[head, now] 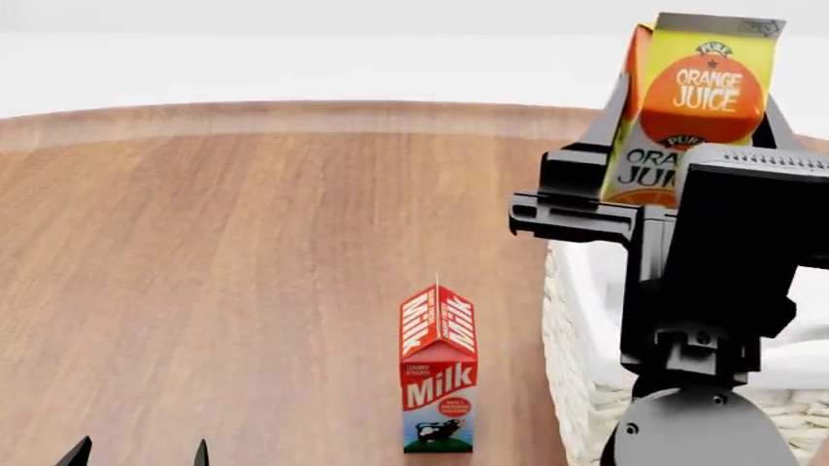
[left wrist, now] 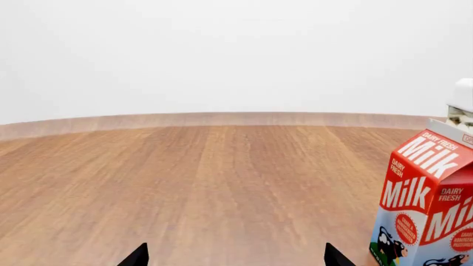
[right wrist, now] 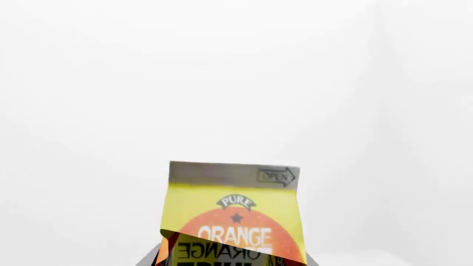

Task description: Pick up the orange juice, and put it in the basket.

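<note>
The orange juice (head: 701, 92), a yellow-and-orange gable-top carton, hangs high at the right of the head view. My right gripper (head: 690, 160) is shut on its lower part, with dark fingers on both sides. In the right wrist view the orange juice (right wrist: 235, 221) fills the bottom middle against a white background. Below the raised arm stands the basket (head: 568, 330), cream wicker with a white liner, partly hidden by the arm. My left gripper (head: 136, 454) is open low over the table, left of the Milk carton, with nothing between its fingertips (left wrist: 137, 258).
A red-and-white Milk carton (head: 438, 374) stands upright on the wooden table (head: 233, 252), just left of the basket; the same Milk carton (left wrist: 428, 205) stands close beside the left gripper in the left wrist view. A corner of the basket (left wrist: 461, 105) shows behind it. A white wall lies beyond the table's far edge.
</note>
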Controlling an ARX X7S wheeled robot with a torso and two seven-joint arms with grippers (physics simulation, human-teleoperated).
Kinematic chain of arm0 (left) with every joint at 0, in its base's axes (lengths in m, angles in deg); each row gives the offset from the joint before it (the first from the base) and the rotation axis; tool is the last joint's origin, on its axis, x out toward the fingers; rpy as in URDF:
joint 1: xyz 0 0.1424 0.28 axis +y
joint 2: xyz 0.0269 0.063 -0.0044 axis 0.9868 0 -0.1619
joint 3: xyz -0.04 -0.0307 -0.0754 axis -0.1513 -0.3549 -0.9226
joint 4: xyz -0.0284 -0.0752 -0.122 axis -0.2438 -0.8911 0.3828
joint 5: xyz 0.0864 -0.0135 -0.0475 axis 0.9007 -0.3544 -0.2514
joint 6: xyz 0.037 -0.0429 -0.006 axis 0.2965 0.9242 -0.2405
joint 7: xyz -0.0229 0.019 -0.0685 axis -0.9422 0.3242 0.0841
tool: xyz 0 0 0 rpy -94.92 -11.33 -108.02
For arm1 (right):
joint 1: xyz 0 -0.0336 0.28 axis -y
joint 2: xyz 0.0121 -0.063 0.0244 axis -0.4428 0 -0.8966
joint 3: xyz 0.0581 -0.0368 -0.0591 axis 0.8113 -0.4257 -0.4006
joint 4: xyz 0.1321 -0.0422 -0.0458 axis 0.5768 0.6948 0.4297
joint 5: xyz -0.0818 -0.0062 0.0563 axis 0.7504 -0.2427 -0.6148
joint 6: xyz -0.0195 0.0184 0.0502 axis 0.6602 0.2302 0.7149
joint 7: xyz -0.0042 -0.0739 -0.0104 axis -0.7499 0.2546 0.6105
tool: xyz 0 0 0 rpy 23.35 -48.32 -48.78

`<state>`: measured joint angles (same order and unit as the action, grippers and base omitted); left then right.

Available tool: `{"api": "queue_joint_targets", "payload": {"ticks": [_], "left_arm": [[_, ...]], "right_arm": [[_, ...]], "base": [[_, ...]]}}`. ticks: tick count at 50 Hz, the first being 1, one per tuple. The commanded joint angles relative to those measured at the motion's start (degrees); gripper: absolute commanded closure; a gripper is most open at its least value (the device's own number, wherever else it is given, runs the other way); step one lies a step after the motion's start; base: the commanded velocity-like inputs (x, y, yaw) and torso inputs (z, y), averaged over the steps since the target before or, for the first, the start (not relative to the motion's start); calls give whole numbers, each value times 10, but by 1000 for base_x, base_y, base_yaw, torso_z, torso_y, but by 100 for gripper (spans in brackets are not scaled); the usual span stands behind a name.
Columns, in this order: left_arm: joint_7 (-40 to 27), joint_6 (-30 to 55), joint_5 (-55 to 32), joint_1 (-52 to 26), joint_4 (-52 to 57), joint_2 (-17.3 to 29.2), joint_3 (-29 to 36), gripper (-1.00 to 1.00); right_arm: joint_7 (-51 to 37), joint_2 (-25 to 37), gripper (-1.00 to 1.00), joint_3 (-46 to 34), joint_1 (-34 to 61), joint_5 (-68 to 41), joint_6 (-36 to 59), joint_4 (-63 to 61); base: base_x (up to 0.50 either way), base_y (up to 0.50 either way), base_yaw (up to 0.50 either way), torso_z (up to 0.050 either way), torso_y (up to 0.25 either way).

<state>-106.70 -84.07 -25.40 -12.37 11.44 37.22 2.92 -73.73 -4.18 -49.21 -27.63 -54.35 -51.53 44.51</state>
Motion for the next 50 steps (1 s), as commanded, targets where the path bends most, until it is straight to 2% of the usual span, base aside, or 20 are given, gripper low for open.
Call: {"api": "queue_joint_targets", "payload": {"ticks": [1, 12, 34, 50], "left_arm": [[-1, -1, -1, 0, 0, 1, 2, -100], [-3, -1, -2, -1, 0, 2, 3, -100], [-5, -2, -5, -2, -1, 5, 7, -100], [-7, -3, -6, -3, -1, 6, 9, -100]], "right_arm": [[11, -3, 100, -18, 23, 49, -20, 71], [7, -9, 100, -36, 23, 78, -61, 138], [4, -9, 100, -24, 25, 94, -126, 238], [-4, -24, 100, -54, 33, 132, -188, 320]], "base": [[0, 0, 0, 0, 0], [0, 0, 0, 0, 1], [0, 0, 0, 0, 1], [0, 0, 0, 0, 1]]}}
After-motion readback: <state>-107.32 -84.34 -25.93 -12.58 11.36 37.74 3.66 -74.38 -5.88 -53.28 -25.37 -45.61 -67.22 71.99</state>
